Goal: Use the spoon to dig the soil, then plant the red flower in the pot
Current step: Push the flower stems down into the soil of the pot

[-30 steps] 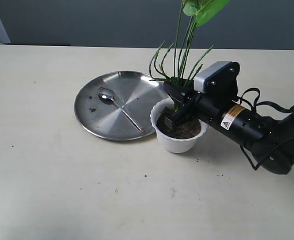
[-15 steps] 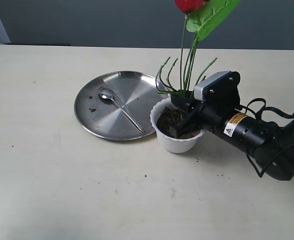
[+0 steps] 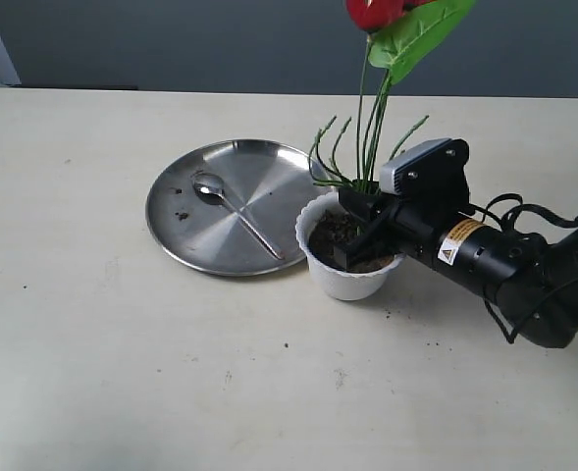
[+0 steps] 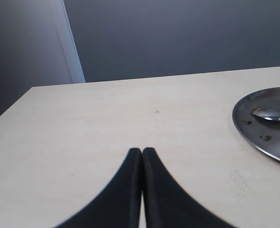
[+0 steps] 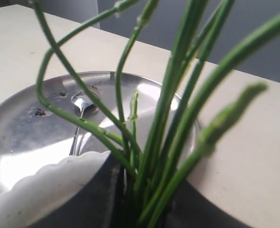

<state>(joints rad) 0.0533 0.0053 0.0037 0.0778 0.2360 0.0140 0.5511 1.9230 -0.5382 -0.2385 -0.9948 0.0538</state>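
The white pot (image 3: pixel 345 280) stands right of the steel plate (image 3: pixel 269 167), with dark soil (image 3: pixel 330 232) inside. My right gripper (image 3: pixel 355 235) reaches into the pot, shut on the red flower's green stems (image 3: pixel 370 132). The stems rise upright to the red bloom (image 3: pixel 375 12) and broad leaf (image 3: pixel 421 29). The right wrist view shows the stems (image 5: pixel 178 137) pinched between the dark fingers (image 5: pixel 90 199), beside the scalloped pot rim (image 5: pixel 49 180). The spoon (image 3: pixel 232 206) lies on the plate, also seen as spoon (image 5: pixel 79 118) and spoon (image 4: pixel 273 115). My left gripper (image 4: pixel 142 154) is shut and empty over bare table.
The round steel plate (image 4: pixel 254 133) carries a few soil crumbs (image 3: pixel 181 212). Small crumbs dot the table (image 3: pixel 122 343) in front of the pot. A dark wall lies behind the table's far edge.
My right gripper has lowered the flower into the pot and shifted slightly; the red bloom has come into view at the top. The left gripper's earlier state is not shown.
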